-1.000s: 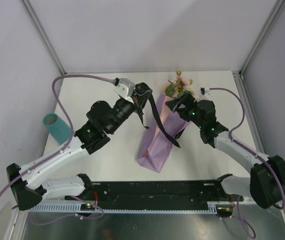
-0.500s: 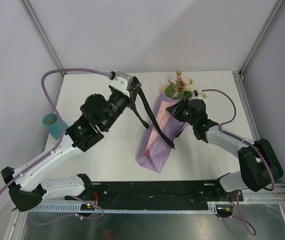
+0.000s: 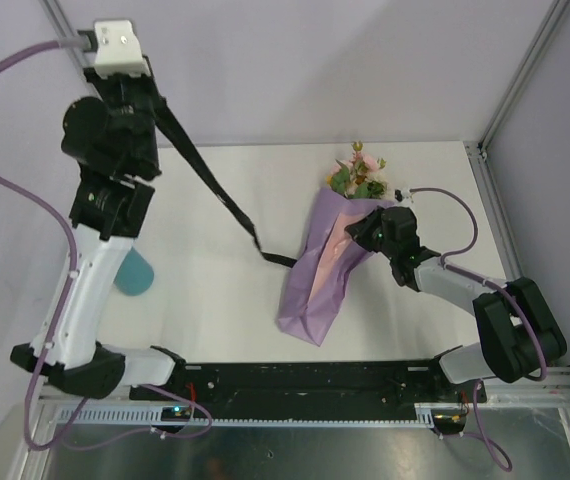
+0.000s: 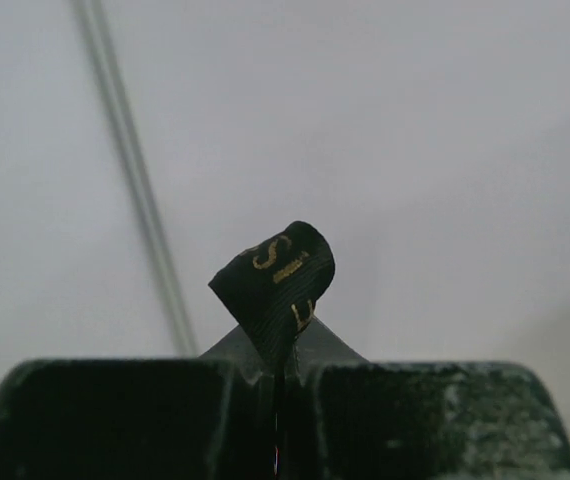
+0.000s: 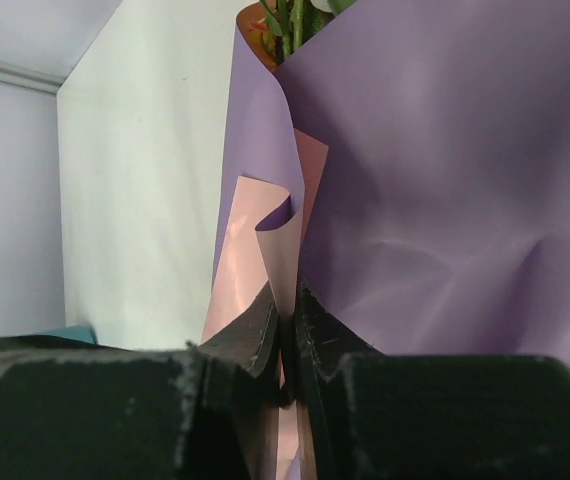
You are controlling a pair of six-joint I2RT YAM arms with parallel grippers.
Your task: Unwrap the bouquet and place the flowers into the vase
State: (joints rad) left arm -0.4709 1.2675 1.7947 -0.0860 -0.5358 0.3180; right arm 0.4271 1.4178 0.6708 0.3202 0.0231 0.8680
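On the white table (image 3: 215, 300) the bouquet (image 3: 320, 275) lies flat, my right gripper (image 5: 287, 330) pinching its pink paper (image 5: 265, 230), my left gripper (image 4: 277, 372) squeezing the black ribbon (image 4: 275, 275) up high, so a hard pull could rip the paper.

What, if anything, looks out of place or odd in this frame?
The black ribbon runs in a long slanted line from the raised left gripper down to the bouquet, which lies flat on the table, still wrapped. The right gripper pinches the pink inner paper. Nothing looks spilled or damaged.
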